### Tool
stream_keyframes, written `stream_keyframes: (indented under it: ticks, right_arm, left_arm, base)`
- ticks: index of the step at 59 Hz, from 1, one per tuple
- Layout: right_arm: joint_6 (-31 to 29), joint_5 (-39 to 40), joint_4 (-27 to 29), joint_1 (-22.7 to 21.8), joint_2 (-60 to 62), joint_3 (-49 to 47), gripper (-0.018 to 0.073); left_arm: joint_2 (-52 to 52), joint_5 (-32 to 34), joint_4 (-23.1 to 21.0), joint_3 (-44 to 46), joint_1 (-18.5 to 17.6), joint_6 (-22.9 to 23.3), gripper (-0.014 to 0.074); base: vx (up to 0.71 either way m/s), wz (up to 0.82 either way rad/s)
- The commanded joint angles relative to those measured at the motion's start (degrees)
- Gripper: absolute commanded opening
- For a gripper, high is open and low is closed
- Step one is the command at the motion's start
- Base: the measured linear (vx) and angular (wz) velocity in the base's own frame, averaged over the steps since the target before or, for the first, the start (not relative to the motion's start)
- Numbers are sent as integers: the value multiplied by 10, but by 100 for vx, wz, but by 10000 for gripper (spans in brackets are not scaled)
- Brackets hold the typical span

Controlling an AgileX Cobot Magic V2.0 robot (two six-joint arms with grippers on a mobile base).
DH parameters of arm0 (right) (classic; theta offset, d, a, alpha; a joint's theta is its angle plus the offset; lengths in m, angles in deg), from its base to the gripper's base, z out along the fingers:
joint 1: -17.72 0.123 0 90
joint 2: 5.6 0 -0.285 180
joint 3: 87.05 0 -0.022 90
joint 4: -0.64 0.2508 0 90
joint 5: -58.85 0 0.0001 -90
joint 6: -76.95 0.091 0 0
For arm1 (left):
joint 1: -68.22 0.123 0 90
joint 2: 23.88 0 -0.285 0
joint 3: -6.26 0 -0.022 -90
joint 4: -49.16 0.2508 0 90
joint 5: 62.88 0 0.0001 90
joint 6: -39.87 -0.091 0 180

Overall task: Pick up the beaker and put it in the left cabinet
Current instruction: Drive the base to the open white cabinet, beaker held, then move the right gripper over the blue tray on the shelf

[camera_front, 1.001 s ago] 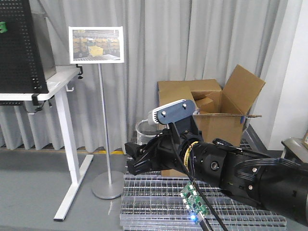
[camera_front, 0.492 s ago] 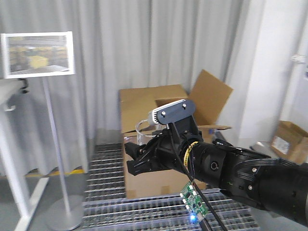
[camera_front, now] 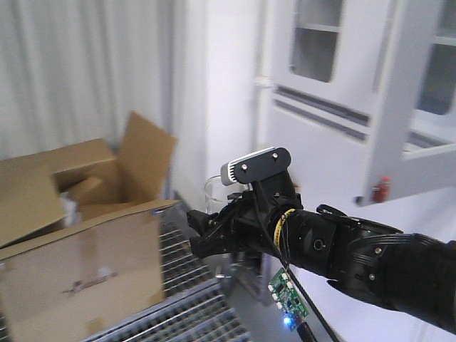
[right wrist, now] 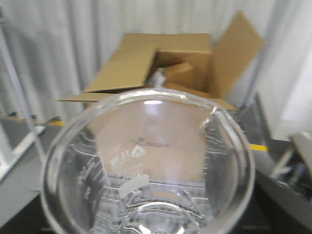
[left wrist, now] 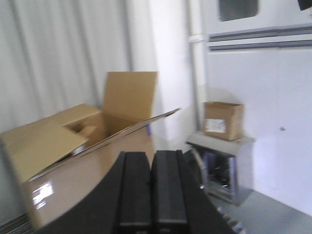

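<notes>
**BEAKER HELD CLEAR OF THE CARDBOARD BOX**

A white panelled wall (camera_front: pixel 335 135) with glazed panes stands to the right of the open cardboard box (camera_front: pixel 78 242). A metal grating (camera_front: pixel 185 317) runs below and in front of the box. The box flaps stand up and outward, the tallest at the right rear edge.

The right arm (camera_front: pixel 356 256) reaches in from the right of the box, above the grating and about level with the box's top edge. The right gripper (camera_front: pixel 199 231) lies just beside the box's right front corner, apart from it. Its jaws are closed on the beaker (camera_front: pixel 216 191), which stands upright between them, rim uppermost and clear of the flaps.

The left gripper (left wrist: pixel 152 187) has its two pads pressed together with nothing between them. Open air separates it from the box. A small carton (left wrist: pixel 223 119) stands well to the right of the box.
</notes>
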Motion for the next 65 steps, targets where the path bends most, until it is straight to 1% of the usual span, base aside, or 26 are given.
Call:
stream_keyframes:
  ticks: [1, 42, 65]
  right_arm:
    - [1, 25, 3, -2, 30, -17, -1]
    - [1, 25, 3, -2, 30, -17, -1]
    - [1, 26, 3, -2, 30, -17, -1]
  left_arm:
    - [11, 43, -2, -9, 0, 2, 1]
    - [11, 43, -2, -9, 0, 2, 1]
    - [11, 43, -2, -9, 0, 2, 1]
  base:
    - [20, -77]
    - [18, -71]
    - [21, -61]
